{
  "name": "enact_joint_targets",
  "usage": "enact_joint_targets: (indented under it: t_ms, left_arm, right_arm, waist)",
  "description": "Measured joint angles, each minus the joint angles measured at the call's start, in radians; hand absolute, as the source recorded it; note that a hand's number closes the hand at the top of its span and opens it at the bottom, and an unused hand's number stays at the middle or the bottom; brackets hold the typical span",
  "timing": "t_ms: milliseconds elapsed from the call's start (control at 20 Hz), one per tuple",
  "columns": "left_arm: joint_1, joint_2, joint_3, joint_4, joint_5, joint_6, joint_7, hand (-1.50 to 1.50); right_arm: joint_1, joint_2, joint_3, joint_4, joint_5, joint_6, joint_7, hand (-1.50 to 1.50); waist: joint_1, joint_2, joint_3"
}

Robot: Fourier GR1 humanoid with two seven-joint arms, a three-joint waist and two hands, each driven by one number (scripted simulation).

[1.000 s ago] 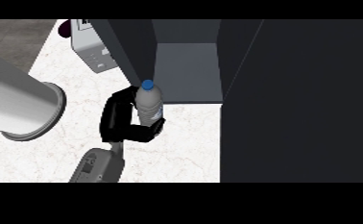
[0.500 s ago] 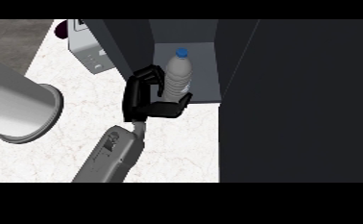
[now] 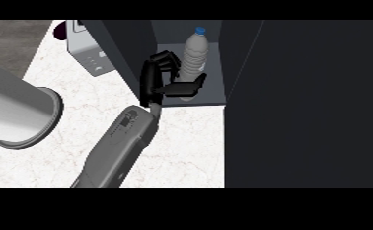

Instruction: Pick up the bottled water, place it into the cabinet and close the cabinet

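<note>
The bottled water (image 3: 195, 51) is clear with a blue cap and stands upright inside the open cabinet (image 3: 211, 98), on its grey floor near the middle. My left hand (image 3: 154, 78) is just left of the bottle. Its fingers (image 3: 167, 60) curl toward the bottle's side and its thumb crosses in front of the bottle's lower part. The grey forearm (image 3: 120, 145) rises from the lower edge to the cabinet's mouth. My right hand does not show.
The cabinet's dark door (image 3: 299, 105) stands open and fills the right side. A pale boxy appliance (image 3: 91, 54) sits left of the cabinet, a dark purple thing (image 3: 61, 26) behind it. A thick grey cylinder stands at the left edge on the white marble counter (image 3: 186, 145).
The left hand has carried the bottle away from me and to the right, from over the counter into the cabinet. The forearm has stretched out further. The grey cylinder at the left stayed still.
</note>
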Motion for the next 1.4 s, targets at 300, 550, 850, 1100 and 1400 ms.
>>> enact_joint_targets:
  t_ms: [300,550,850,1100,1400]
  left_arm:
    - [-0.105,0.000,0.049,0.182,0.060,-0.030,-0.066,1.50]
    - [-0.185,0.000,0.071,0.316,0.094,-0.021,-0.132,1.50]
    - [-0.311,0.001,0.114,0.483,0.100,-0.008,-0.190,1.50]
    - [-0.388,0.001,0.124,0.599,0.086,0.019,-0.222,-1.50]
    - [-0.453,0.007,0.140,0.705,0.069,0.016,-0.232,-1.50]
  right_arm:
    - [-0.022,-0.012,-0.008,0.005,-0.018,-0.013,0.016,-1.50]
    - [0.015,0.009,-0.002,0.005,-0.029,0.031,0.005,-1.50]
    - [-0.020,-0.010,-0.001,0.009,-0.042,0.020,0.010,-1.50]
    - [-0.034,-0.011,0.011,0.013,-0.049,0.017,0.017,-1.50]
    - [-0.039,-0.024,0.005,0.012,-0.059,0.024,0.017,-1.50]
  waist:
    - [-0.004,0.004,0.000]
    - [-0.017,0.005,0.000]
    - [-0.024,0.012,-0.001]
    - [-0.032,0.015,-0.001]
    - [-0.038,0.018,-0.001]
